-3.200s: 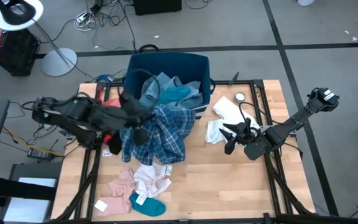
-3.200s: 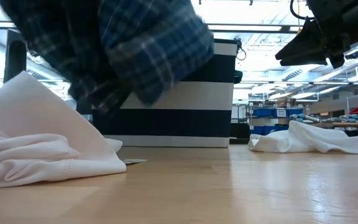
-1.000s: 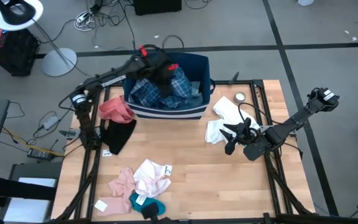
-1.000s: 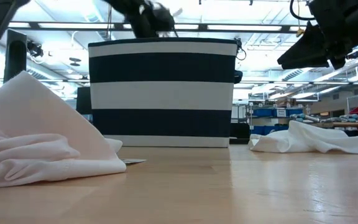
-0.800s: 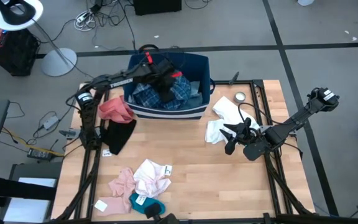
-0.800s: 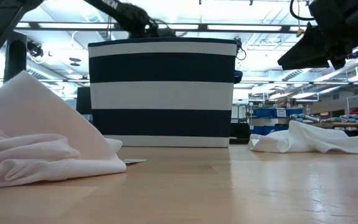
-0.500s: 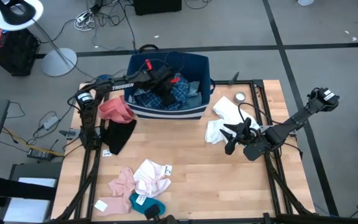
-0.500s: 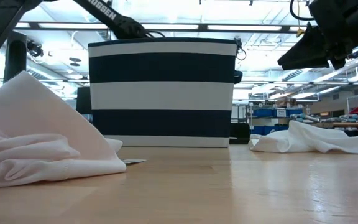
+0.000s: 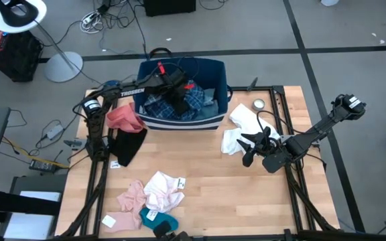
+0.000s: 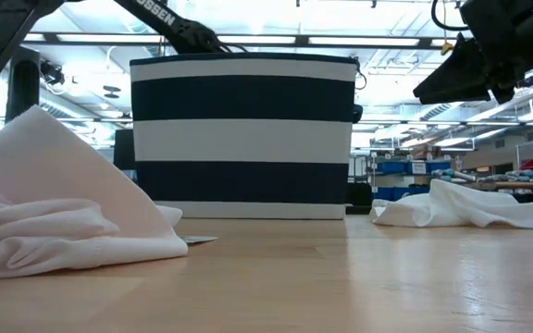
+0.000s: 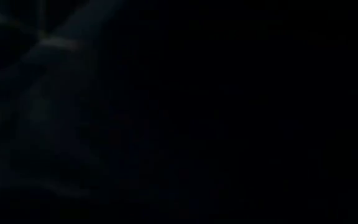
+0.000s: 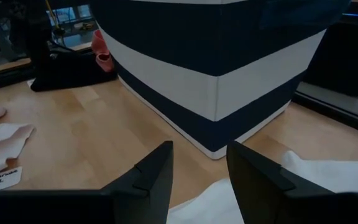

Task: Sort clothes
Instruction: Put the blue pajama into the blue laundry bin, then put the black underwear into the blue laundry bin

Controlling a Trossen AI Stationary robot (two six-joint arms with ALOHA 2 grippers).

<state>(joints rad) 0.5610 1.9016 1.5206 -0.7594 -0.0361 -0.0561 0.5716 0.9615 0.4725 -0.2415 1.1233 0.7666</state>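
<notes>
A dark blue fabric bin with white stripes (image 9: pixel 179 119) stands at the far edge of the wooden counter (image 9: pixel 233 194). A small round metal tin (image 9: pixel 259 104) sits to its right. On the floor far left stand a white lamp (image 9: pixel 20 15) and cables (image 9: pixel 106 17).

White lettering "TROSSEN" runs along the left arm (image 9: pixel 129 88) reaching over the bin; the low view shows only its last letters. A small tag (image 12: pixel 0 177) on the table carries handwriting too small to read

Plaid shirt (image 9: pixel 179 102) in bin; others possibly loose on table.
</notes>
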